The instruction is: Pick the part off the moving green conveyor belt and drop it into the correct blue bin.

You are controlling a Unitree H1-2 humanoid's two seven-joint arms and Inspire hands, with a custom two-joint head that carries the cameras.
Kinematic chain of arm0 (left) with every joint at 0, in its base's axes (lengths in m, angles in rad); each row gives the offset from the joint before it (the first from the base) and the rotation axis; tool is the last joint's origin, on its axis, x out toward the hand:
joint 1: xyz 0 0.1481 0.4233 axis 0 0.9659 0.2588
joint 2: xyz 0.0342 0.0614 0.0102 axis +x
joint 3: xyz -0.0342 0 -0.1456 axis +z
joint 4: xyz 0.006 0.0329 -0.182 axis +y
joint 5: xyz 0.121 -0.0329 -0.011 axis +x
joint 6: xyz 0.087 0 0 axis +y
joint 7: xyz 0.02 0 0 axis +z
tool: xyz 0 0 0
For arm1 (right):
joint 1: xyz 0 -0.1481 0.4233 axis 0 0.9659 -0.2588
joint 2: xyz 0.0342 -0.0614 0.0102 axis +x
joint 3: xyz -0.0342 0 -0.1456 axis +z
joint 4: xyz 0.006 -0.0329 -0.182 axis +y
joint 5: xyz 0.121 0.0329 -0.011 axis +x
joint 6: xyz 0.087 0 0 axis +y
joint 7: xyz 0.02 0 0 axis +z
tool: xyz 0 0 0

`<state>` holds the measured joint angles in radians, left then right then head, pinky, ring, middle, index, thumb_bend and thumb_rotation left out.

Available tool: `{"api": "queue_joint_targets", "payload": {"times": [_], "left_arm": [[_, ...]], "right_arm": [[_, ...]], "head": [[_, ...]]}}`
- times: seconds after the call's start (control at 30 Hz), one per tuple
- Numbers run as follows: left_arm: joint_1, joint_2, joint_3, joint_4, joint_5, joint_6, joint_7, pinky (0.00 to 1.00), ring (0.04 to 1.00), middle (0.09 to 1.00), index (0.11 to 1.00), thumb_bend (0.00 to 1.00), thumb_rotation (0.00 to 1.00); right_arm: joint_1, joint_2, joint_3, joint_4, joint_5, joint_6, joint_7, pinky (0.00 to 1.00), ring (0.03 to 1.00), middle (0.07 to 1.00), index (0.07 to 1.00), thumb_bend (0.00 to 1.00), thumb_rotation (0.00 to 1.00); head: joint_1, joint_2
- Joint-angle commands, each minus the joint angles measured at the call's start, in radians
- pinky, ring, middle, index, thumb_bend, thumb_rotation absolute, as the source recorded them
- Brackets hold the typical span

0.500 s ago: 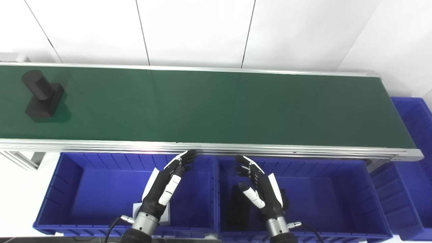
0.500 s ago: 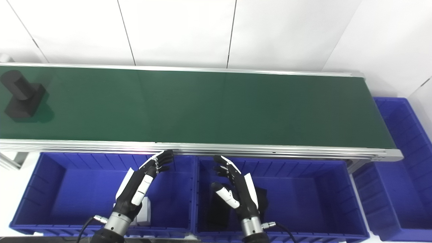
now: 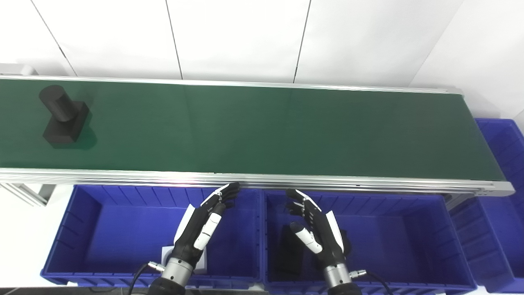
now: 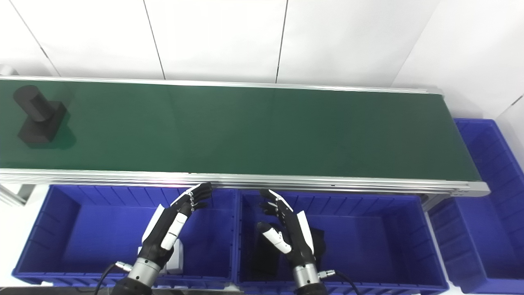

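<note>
Right hand (image 3: 317, 233) hides dark object (unidentifiable) (image 3: 286, 254).

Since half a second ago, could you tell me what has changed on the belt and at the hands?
The black part has ridden rightward along the green belt. Nothing was grasped or released: the left hand and right hand stay open over the blue bins.

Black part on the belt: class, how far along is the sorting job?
Done: dark parts lie in the middle bin. In hand: nothing; the left hand and right hand hover open. Left: the black part rides the belt at far left, ungrasped.
</note>
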<state>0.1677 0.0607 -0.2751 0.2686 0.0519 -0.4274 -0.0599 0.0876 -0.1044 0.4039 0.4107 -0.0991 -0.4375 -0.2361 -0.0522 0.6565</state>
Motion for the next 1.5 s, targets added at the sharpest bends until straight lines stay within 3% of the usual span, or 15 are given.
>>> {"api": "queue_joint_targets", "payload": {"times": [0.0,0.33,0.63,0.83,1.27,1.47], "left_arm": [[-0.005,0.001,0.000,-0.009,-0.004,-0.042,0.000,0.83,0.862,0.860,0.842,0.51,1.00],[-0.009,0.001,0.001,-0.002,-0.004,-0.042,0.001,0.82,0.861,0.858,0.844,0.51,1.00],[-0.018,0.003,-0.004,0.032,0.008,-0.042,0.014,0.81,0.856,0.855,0.839,0.50,1.00],[-0.021,0.006,-0.012,0.040,0.011,-0.042,0.025,0.83,0.864,0.858,0.843,0.56,1.00],[-0.021,0.006,-0.012,0.032,0.001,-0.042,0.022,0.83,0.862,0.859,0.841,0.50,1.00],[-0.019,0.010,-0.013,0.029,0.001,-0.042,0.020,0.82,0.863,0.860,0.842,0.52,1.00]], "right_arm": [[-0.009,0.003,-0.002,-0.021,0.002,-0.032,0.000,0.74,0.775,0.847,0.827,0.89,0.87],[-0.013,0.005,-0.003,-0.010,0.008,-0.032,0.005,0.75,0.780,0.848,0.828,0.89,0.86],[-0.024,0.003,0.007,0.024,0.004,-0.032,-0.004,0.75,0.779,0.847,0.829,0.86,0.85],[-0.027,0.004,0.009,0.032,0.007,-0.032,-0.008,0.72,0.772,0.839,0.828,0.85,0.84],[-0.029,0.000,0.018,0.033,0.001,-0.032,-0.014,0.75,0.780,0.853,0.835,0.84,0.84],[-0.027,0.000,0.021,0.027,-0.001,-0.032,-0.016,0.74,0.779,0.849,0.833,0.83,0.84]], "head": [[0.002,-0.002],[0.001,-0.010],[0.007,-0.064],[0.005,-0.060],[0.004,-0.052],[0.001,-0.049]]}}
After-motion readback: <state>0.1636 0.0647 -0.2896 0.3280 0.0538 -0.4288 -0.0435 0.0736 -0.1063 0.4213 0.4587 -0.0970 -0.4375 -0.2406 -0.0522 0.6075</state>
